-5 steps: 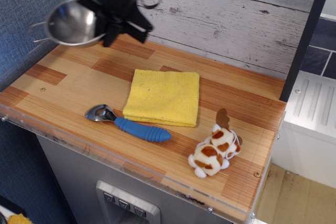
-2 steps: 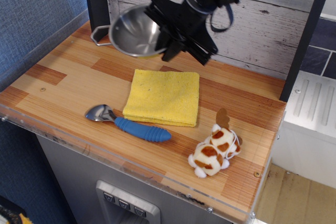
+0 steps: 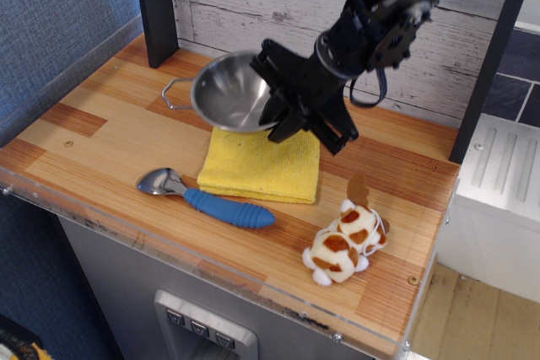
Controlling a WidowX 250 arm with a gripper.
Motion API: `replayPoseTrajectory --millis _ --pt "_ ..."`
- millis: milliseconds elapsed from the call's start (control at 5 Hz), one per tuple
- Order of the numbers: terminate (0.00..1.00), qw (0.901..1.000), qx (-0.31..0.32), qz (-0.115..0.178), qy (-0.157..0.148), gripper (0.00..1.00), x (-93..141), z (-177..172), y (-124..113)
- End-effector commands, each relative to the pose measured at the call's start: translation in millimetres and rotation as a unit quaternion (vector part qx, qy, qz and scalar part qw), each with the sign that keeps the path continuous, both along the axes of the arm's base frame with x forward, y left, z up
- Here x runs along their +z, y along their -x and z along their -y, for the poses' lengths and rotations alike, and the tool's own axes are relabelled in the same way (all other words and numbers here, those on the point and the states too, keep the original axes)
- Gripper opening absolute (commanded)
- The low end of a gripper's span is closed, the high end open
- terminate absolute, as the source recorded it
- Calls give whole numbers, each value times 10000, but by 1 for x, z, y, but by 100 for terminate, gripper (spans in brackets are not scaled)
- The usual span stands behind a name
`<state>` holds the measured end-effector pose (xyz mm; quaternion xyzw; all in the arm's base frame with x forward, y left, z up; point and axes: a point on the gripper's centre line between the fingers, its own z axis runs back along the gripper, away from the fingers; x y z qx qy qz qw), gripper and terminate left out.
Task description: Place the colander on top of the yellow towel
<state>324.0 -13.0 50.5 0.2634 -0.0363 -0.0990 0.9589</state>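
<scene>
The colander [image 3: 226, 93] is a shiny steel bowl with a wire loop handle on its left. My black gripper [image 3: 283, 100] is shut on the bowl's right rim and holds it tilted in the air, just above the far left part of the yellow towel [image 3: 263, 166]. The towel lies flat and folded in the middle of the wooden counter. The bowl and the gripper hide the towel's far edge. Whether the bowl touches the towel cannot be told.
A metal spoon with a blue ribbed handle [image 3: 215, 201] lies in front of the towel. A brown and white plush dog [image 3: 345, 239] sits at the front right. A dark post [image 3: 155, 8] stands at the back left. The counter's clear front rim [image 3: 194, 257] runs along the front edge.
My gripper has carried the colander from the back left corner to the right and down. It now hangs low over the towel's far left part.
</scene>
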Motion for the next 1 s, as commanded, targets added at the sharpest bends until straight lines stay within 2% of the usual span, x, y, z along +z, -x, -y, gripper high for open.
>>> replayPoseTrajectory --millis 0,400,600,800 --pt "0 9995 -266 -141 136 0 -3 -1 3" --pt "0 9978 -474 -398 255 0 -13 1 4" --pt "0 9975 -456 -474 277 100 -11 0 4" --pt "0 9974 -408 -504 313 100 -12 -1 3"
